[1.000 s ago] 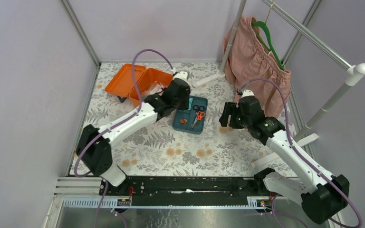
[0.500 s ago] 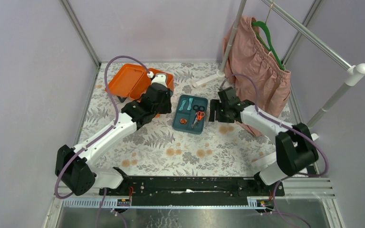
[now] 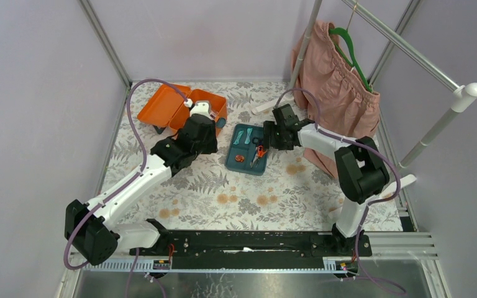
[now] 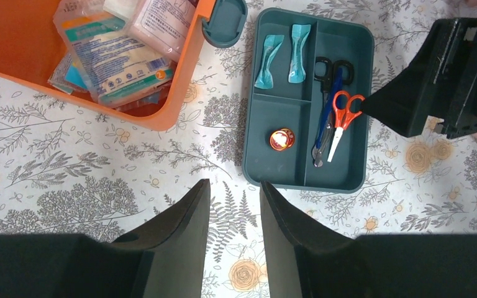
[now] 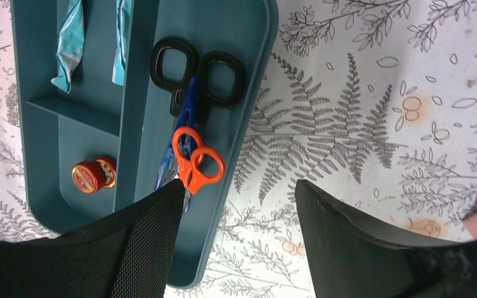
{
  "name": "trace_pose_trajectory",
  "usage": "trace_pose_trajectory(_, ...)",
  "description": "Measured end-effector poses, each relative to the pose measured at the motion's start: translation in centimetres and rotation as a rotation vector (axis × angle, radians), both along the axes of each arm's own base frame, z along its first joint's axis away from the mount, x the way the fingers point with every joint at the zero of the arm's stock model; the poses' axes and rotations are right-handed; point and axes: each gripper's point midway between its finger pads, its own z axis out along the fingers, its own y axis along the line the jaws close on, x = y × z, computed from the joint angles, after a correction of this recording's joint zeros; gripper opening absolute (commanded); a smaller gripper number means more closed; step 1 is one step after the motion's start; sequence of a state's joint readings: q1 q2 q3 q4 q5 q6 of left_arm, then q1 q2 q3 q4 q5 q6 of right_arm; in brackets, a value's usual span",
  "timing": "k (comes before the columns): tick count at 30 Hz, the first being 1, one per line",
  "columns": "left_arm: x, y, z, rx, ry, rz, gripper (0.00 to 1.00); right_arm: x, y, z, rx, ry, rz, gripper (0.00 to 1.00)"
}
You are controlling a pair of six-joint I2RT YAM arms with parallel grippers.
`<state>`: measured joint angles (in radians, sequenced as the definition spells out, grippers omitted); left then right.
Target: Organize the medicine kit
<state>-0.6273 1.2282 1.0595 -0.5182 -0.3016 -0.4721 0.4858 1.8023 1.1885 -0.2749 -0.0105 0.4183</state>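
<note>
Right gripper (image 5: 239, 186) hangs spread wide and empty, one finger over the teal tray (image 5: 43, 155) by the orange scissors (image 5: 189, 169), the other over the surface (image 5: 360, 124). Left gripper (image 4: 233, 186) is parted narrowly and empty, above the surface just short of the tray. Only the left wrist view shows packets (image 4: 121, 56) in the orange box (image 4: 12, 37), which lies beyond that gripper beside the tray.

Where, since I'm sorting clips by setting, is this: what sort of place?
Probably a robot test cell, not a home: a left arm and right arm bolted to a rail at the table edge, plain lilac panels in metal framing, and staged props, an orange box and a clothes rack.
</note>
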Motion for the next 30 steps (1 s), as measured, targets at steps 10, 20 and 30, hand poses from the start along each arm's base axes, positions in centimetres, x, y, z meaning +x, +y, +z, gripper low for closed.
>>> trace_pose_trajectory(10, -0.3, 0.5, -0.4, 0.015, 0.013, 0.009, 0.43, 1.5, 0.3, -2.1, -0.088, 0.005, 0.012, 0.73)
trace_pose_trajectory(20, -0.3, 0.7, -0.5, 0.017, 0.017, 0.018, 0.43, 1.8, 1.0, -3.0, -0.135, 0.006, 0.044, 0.73)
trace_pose_trajectory(30, -0.1, 1.5, -0.3, 0.017, 0.009, 0.043, 0.45, 0.8, 0.8, -0.5, -0.097, -0.06, 0.045, 0.76)
